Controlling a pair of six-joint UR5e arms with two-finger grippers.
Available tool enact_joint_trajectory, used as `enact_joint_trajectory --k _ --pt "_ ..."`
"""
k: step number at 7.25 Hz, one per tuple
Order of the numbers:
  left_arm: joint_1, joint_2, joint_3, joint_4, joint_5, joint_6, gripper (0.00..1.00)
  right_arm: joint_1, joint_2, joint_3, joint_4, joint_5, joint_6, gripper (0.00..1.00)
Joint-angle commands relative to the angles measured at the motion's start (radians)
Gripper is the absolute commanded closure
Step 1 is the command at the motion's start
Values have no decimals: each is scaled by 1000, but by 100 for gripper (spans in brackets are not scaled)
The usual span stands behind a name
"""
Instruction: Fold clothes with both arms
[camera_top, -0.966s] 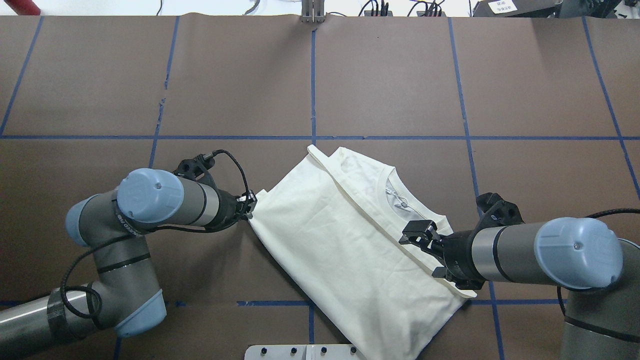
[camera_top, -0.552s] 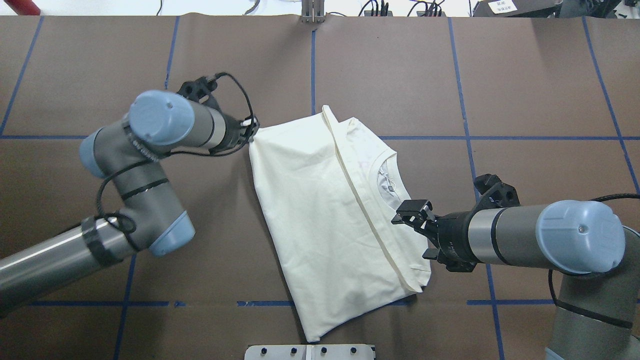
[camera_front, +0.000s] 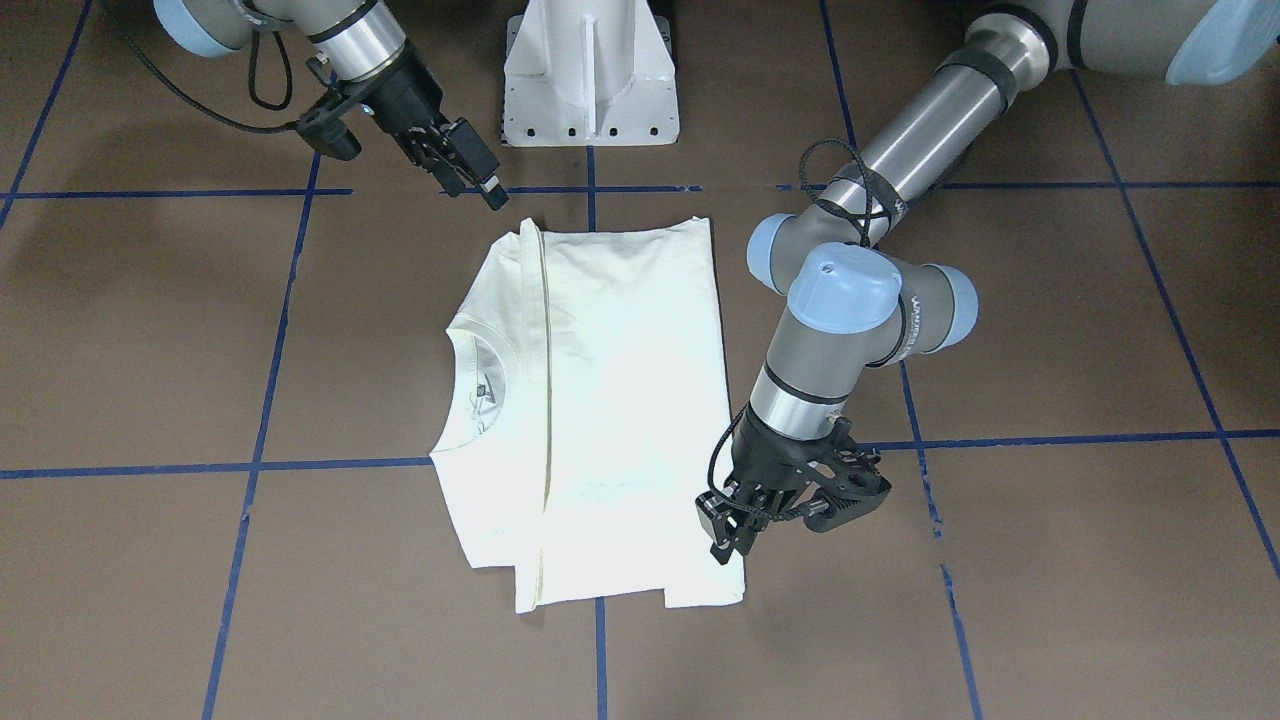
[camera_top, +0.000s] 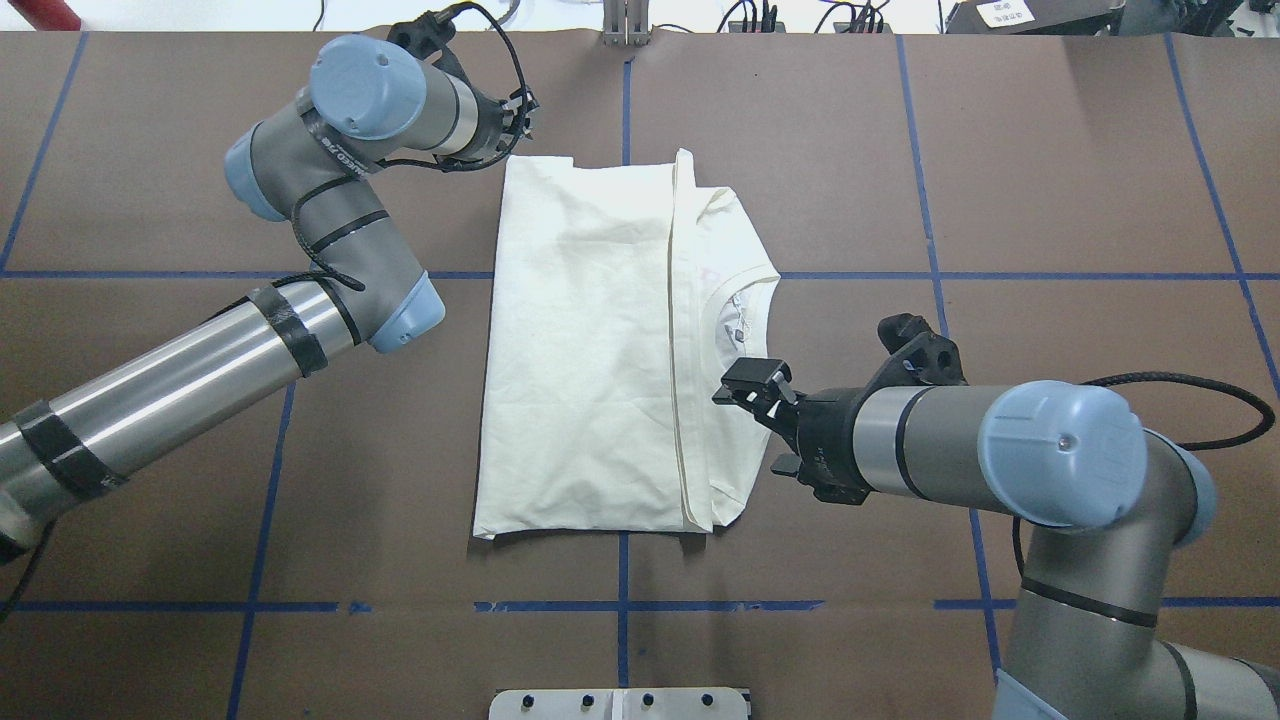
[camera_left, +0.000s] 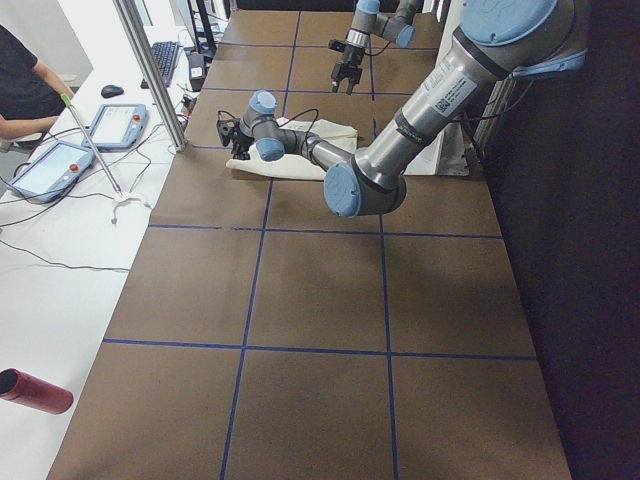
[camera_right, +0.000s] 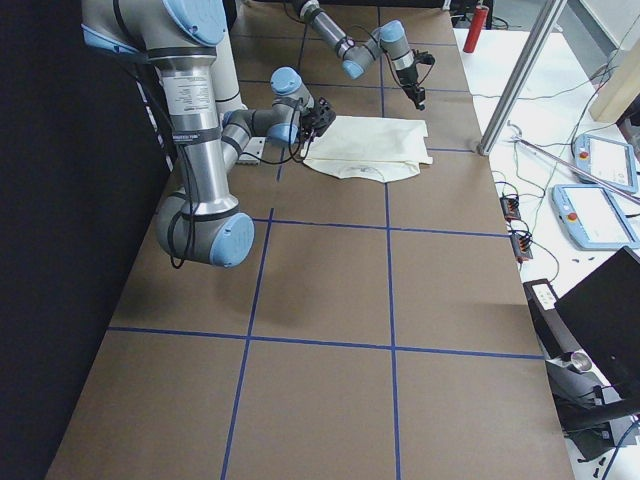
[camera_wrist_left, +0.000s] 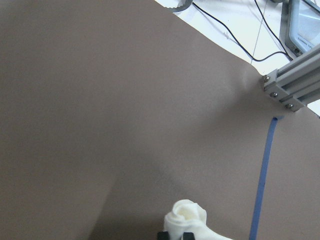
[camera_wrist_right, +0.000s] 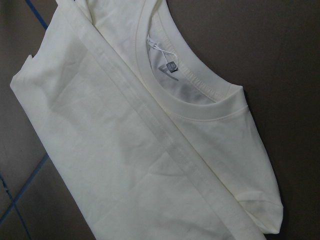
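The cream-white T-shirt lies folded lengthwise on the brown table, and it also shows in the front view. Its ribbed collar faces the right arm, and the small print inside it shows. My left gripper is opening just above the shirt's far left corner. In the left wrist view a bunch of cream cloth sits by the fingertips. My right gripper is open and empty. It is raised beside the shirt's near right corner, seen in the front view. The right wrist view looks down on the collar.
The white pedestal stands at the table's near edge, behind the shirt. An aluminium post stands at the far edge. Blue tape lines cross the brown cover. A red bottle and tablets lie on the side bench.
My left gripper has pulled the shirt corner toward the far edge, swinging the shirt round until it lies square to the table. The right gripper stayed open and shifted left.
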Motion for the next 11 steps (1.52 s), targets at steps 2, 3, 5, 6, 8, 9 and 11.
enact_joint_trajectory --k 2,3,5,6,8,9,11 --pt "1 242 -347 22 -115 8 42 -12 173 -182 -166 4 -267 0" --pt "2 247 -374 45 -115 8 42 -31 184 -201 -226 3 -448 0" --pt "6 247 -371 47 -115 8 41 -45 308 -309 -391 15 -679 0" --pt "6 248 -369 47 -116 8 40 -46 330 -329 -462 27 -792 0" --pt "8 247 -365 47 -115 8 39 -51 321 -331 -538 44 -868 0" --pt "12 248 -362 47 -115 8 39 -57 321 -331 -568 46 -893 0" --pt "12 248 -362 47 -115 8 39 -62 327 -330 -569 44 -895 0"
